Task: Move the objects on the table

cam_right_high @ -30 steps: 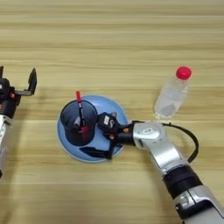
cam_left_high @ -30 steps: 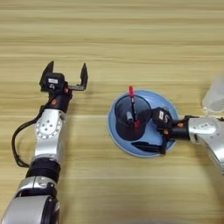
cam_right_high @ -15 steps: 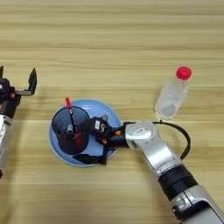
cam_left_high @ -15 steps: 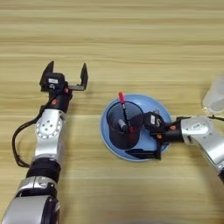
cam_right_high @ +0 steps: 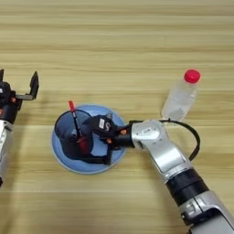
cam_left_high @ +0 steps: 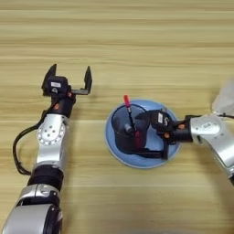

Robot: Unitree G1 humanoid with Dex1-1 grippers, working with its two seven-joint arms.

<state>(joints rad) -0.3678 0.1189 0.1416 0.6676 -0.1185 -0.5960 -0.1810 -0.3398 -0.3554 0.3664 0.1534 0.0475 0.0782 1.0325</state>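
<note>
The right gripper (cam_left_high: 145, 137) is open at the round light-blue plate (cam_left_high: 118, 153), which carries a dark translucent cup (cam_left_high: 123, 132) holding a thin red-tipped pen (cam_left_high: 130, 112). The left gripper (cam_left_high: 67, 78) rests spread apart near the tabletop's left edge; a clear plastic red-capped bottle (cam_right_high: 181, 96) stands toward the right edge.

Left arm: lying from 7 o'clock toward 11 o'clock, forearm silver, wrist straight.
Left gripper (cam_left_high: 67, 78): at 9 o'clock, two black fingers spread wide, pointing to 12 o'clock, holding nothing.
Right arm: entering from 4 o'clock, elbow bent, forearm reaching toward 9 o'clock.
Right gripper (cam_right_high: 93, 142): near centre, fingers open.
</note>
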